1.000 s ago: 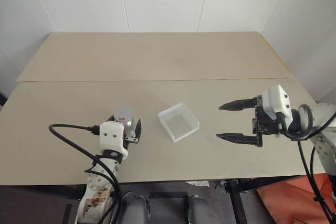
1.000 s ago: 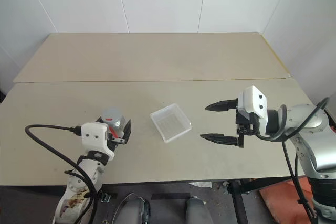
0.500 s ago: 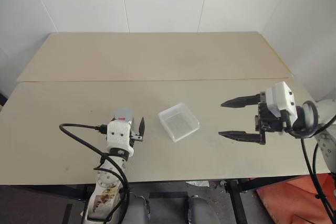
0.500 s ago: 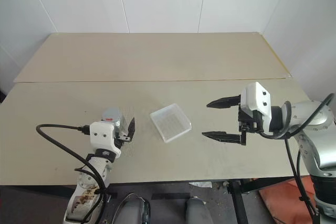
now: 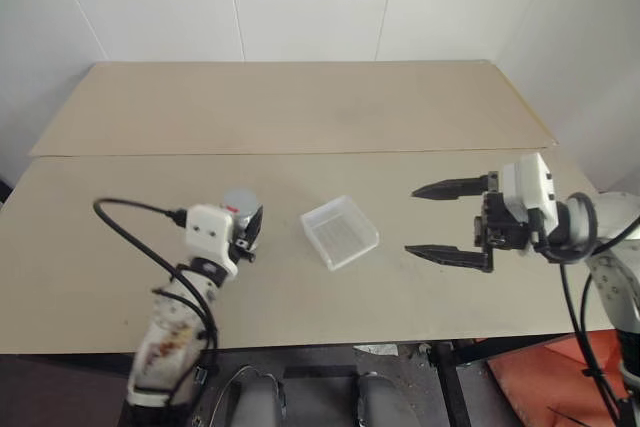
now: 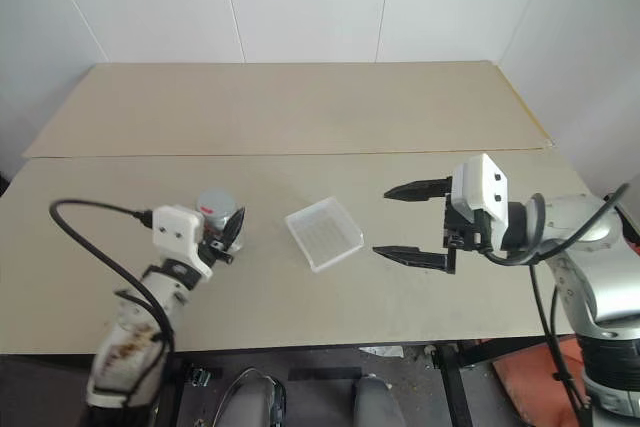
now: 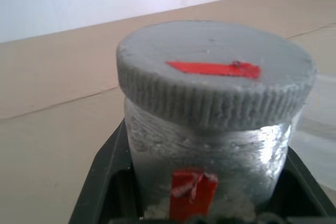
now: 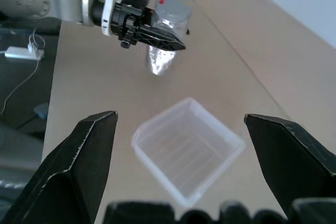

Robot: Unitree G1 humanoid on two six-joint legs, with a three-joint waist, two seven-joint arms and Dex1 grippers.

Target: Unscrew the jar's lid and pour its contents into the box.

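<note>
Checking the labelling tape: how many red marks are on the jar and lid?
2: one red strip on top of the lid, one on the side of the jar between the left gripper's fingers. The far side is hidden.

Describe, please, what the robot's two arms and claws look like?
Each claw, left and right, has two black pointed fingers on a white boxy housing. Grey metal arms carry looping black cables; the left forearm looks stained brown.

Bare table (image 5: pixel 300 117) beyond the box (image 5: pixel 340 232), box alone between both end effectors, open tabletop around it
</note>
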